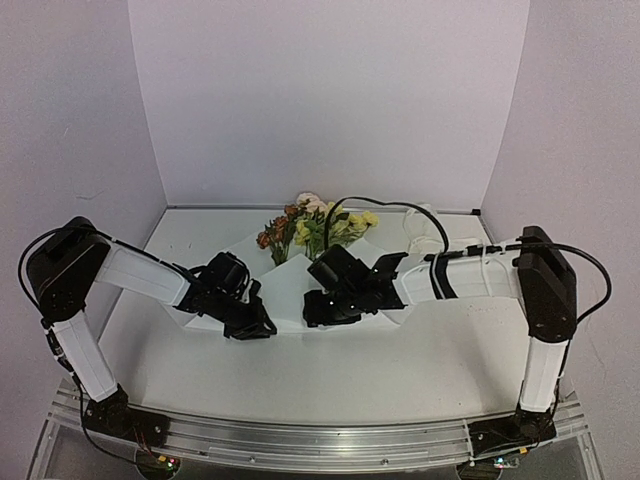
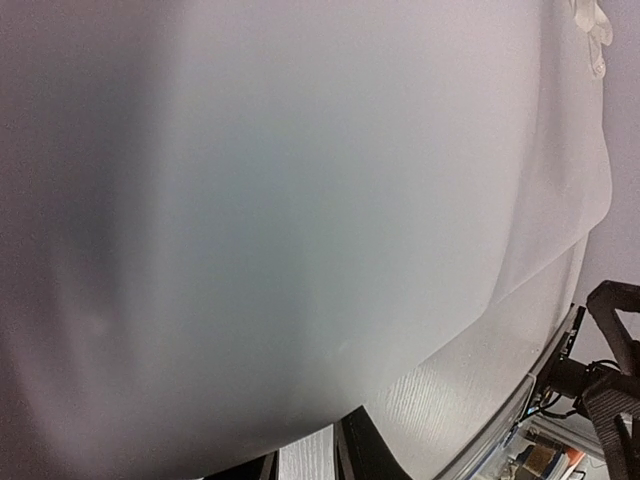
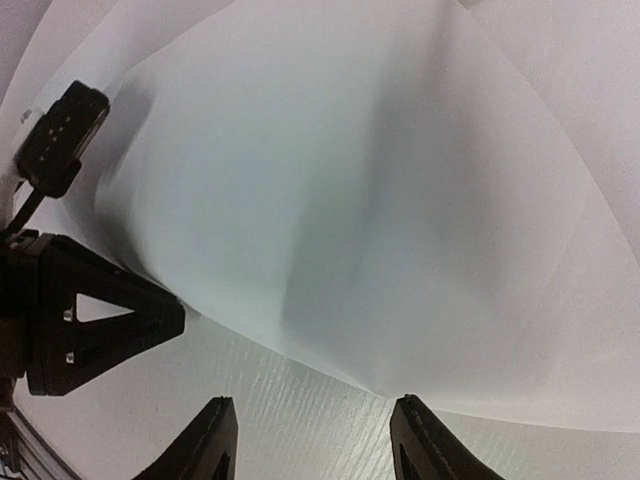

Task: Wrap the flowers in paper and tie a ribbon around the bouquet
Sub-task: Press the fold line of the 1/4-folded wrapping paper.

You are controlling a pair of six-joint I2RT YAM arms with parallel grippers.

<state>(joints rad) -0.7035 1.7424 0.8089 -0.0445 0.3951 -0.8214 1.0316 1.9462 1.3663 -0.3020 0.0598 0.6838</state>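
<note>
The white paper (image 1: 290, 285) lies folded at mid-table, with the flowers (image 1: 312, 228), yellow, orange and cream, showing above its far edge. The paper (image 2: 300, 200) fills the left wrist view. Its curved edge reaches the tips of my left gripper (image 2: 305, 455), whose jaws stand narrowly apart with bare table between them. In the top view my left gripper (image 1: 252, 325) sits at the paper's near-left edge. My right gripper (image 1: 315, 310) rests at the near-right edge. It is open (image 3: 315, 425), and the paper (image 3: 350, 200) lies just beyond its fingertips (image 3: 420, 435). The cream ribbon (image 1: 425, 232) lies bunched at the back right.
The white table (image 1: 400, 370) ends at a metal rail (image 1: 320, 440) along the near edge, where both arm bases are bolted. White backdrop walls close the back and sides. My left gripper's black body (image 3: 90, 330) shows close on the left in the right wrist view.
</note>
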